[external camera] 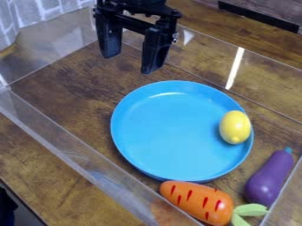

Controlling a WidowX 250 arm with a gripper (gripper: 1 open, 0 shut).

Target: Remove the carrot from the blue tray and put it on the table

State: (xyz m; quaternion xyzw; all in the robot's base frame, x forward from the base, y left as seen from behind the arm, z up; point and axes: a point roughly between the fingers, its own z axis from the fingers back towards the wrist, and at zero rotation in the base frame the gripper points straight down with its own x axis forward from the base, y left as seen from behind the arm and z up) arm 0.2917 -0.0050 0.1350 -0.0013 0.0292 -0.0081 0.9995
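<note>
Presently, the black two-fingered robot gripper (131,49) hangs over the dark brown wood-grain tabletop (59,84), near the far edge of the round bright blue plastic plate (171,131). Finger state: spread apart, with nothing between them. Carrot position: the orange plastic toy carrot (199,202) with dark red stripes and a light green leafy end lies outside the plate, just beside its near rim, by the low clear acrylic wall (97,161); leafy end points toward the right of the view. Exact contact between carrot and rim: cannot tell. On the plate, at its right side: one yellow oval toy (235,127). Right of the plate, near the carrot's leaves: purple toy eggplant (270,177).
</note>
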